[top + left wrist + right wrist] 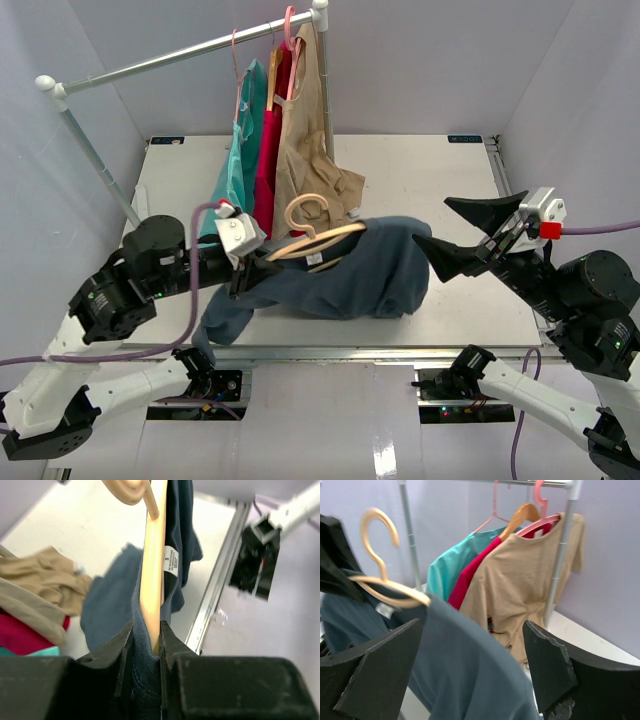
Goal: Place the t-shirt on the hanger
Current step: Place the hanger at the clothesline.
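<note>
Top external view: my left claw (243, 272) is clenched on the near end of the hanger (322, 236), with a fold of the t-shirt (375, 275) caught in the same grip. I hold the hanger up off the tabletop (430, 170) so the shirt drapes from it, its lower cloth slumped on the tabletop. The hanger's far arm seems to run into the shirt's neck. My right claw (468, 232) hovers just right of the shirt, fingers spread wide and holding nothing. Behind them the teal garment (235, 170), red garment (268, 160) and beige garment (305, 150) hang from the rail (180, 55).

Left wrist view: my pads sit on either side of the wooden arm, pinching blue cloth against it. The white label (170, 560) hangs just beside the wood, so this is the collar. Gripping both keeps it from sliding off.

Right wrist view: the two fingers gape, with shirt cloth low between them; I cannot tell if they touch it. I judge they have just let go of the far shoulder, now drawn over the hanger's end.
</note>
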{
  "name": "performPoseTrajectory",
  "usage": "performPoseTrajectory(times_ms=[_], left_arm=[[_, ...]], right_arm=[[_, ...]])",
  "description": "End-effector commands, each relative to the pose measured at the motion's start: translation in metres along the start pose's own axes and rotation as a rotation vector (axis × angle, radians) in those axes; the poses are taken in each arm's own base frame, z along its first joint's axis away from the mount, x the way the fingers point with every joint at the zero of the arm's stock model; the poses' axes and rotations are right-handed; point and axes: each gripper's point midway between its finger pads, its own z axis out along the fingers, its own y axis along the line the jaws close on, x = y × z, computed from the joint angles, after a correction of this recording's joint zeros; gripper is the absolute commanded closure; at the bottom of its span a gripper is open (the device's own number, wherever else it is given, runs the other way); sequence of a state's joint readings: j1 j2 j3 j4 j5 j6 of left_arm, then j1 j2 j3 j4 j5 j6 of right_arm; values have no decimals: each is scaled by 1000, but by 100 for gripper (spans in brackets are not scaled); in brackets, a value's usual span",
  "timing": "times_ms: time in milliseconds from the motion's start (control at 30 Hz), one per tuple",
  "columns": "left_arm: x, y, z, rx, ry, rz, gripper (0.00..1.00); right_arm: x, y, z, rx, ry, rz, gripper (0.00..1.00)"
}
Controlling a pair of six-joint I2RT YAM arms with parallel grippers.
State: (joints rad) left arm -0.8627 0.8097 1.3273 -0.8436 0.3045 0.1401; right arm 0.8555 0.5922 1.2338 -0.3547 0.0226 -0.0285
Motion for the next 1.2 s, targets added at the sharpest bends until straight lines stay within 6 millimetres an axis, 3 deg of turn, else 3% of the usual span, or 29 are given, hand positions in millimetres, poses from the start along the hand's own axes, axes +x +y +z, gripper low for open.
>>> performPoseTrajectory(times_ms=[0, 200, 300, 533, 700, 767, 900, 1000, 1167], left_arm=[[-66, 7, -40, -96, -191, -43, 100], [-112, 28, -104, -302, -346, -66, 100], [-118, 39, -129, -398, -365, -120, 100], [-137, 40, -192, -501, -478, -166, 100], [-155, 29, -249, -522, -599, -185, 100], [-152, 36, -274, -602, -641, -218, 100], [-125, 65, -315, -867, -645, -318, 100], [-111, 78, -328, -990, -631, -355, 100], [-99, 89, -326, -1083, -558, -350, 100]], right_arm=[[0, -25, 2, 142, -26, 5, 12], [9, -28, 6, 155, -1, -10, 12], [13, -28, 8, 155, 7, -9, 12], [13, -28, 10, 155, 12, -12, 12], [14, -34, 9, 185, 17, -24, 12], [15, -34, 8, 190, 17, -27, 12], [11, -33, 7, 183, 6, -25, 12], [12, -33, 7, 181, 9, -30, 11], [16, -33, 7, 180, 17, -30, 11]])
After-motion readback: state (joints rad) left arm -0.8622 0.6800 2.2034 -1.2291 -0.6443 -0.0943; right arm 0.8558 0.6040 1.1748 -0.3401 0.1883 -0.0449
